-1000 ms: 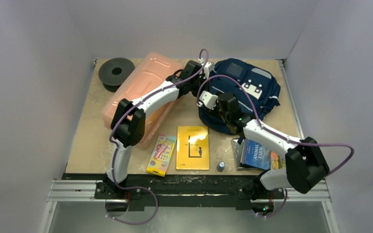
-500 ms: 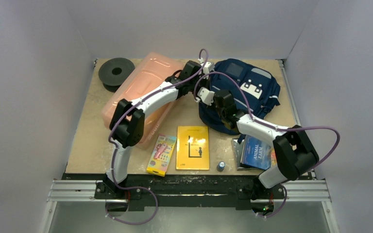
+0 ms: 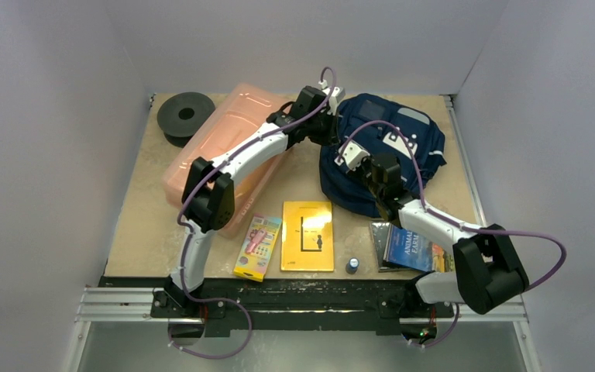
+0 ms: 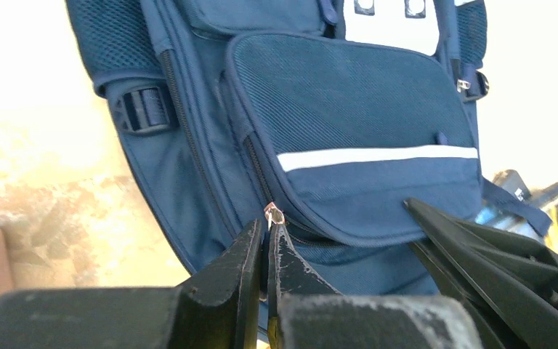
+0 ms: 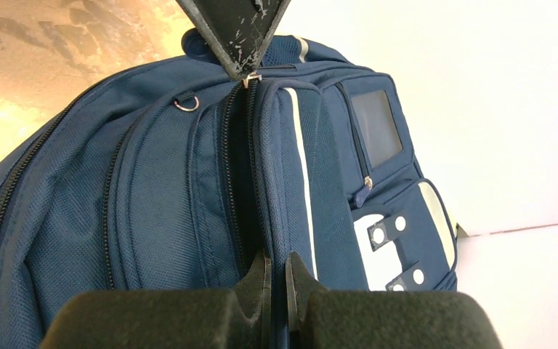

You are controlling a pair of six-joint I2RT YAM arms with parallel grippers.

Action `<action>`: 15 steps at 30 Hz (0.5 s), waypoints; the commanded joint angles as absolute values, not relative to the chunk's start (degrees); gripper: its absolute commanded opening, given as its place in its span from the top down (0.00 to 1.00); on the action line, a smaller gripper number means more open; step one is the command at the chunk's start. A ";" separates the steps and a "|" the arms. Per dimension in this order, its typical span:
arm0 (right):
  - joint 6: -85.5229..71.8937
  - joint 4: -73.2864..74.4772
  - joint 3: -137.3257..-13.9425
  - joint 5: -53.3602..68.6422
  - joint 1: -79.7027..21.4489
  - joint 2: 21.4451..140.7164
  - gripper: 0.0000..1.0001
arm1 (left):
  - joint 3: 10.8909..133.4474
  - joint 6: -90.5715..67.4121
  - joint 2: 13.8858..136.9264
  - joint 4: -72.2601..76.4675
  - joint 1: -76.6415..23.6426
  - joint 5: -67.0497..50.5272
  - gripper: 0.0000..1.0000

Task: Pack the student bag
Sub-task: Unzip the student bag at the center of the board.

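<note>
Top external view: packing has not visibly begun. The navy blue fabric backpack with light grey stripes (image 3: 422, 155) lies flat at the far right of the beige table (image 3: 155, 225), just beside the long pink translucent plastic box (image 3: 232, 132).

Status of the work, judged from the layout:
- Done: both arms are positioned on the backpack's zip line.
- Left: opening the compartment, then loading. No item can be seen inside the backpack.
- Along the near edge of the table lie the flat yellow book (image 3: 307, 236), the small multicoloured card pack (image 3: 258, 246), the small round blue-topped object (image 3: 352, 265) and the blue paperback (image 3: 410, 246), all unpacked.

Gripper condition:
- The left gripper (image 4: 267, 236) is clenched on the small metal zip pull (image 4: 274, 215) at the corner of the front pocket.
- The right gripper (image 5: 277, 265) is pinched tight at the zip seam further along the backpack. It appears to grasp the fabric edge, though the right wrist view does not settle whether a second pull sits between the fingers.

Legible writing:
- The blue paperback reads "ANIMAL FARM".
- The yellow book carries a dark figure and a line of title text that is too small to read.
- The print on the multicoloured pack is also illegible.
- No readable lettering shows on the backpack, only pale panels with round studs.
</note>
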State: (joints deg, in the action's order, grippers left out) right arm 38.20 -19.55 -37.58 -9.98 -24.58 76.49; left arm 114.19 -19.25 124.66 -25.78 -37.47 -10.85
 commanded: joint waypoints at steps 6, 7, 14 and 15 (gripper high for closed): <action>39.50 -24.77 -35.67 -10.47 -22.25 73.27 1.00 | 130.04 -15.73 134.47 -26.81 -33.49 4.21 1.00; 39.62 -24.83 -35.73 -10.38 -22.24 72.76 1.00 | 130.01 -15.80 134.68 -26.32 -33.36 4.26 1.00; 35.48 -23.88 -38.45 -9.54 -21.62 72.53 1.00 | 129.62 -15.85 135.64 -22.51 -33.29 3.92 1.00; 34.31 -23.89 -39.31 -10.06 -21.63 72.71 1.00 | 130.41 -15.98 136.15 -22.84 -33.20 3.83 1.00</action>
State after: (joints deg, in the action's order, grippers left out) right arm 38.28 -22.72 -36.34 -7.51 -22.57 75.46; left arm 126.54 -18.37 134.82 -27.81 -37.15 -6.00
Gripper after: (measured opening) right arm 0.039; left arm 0.031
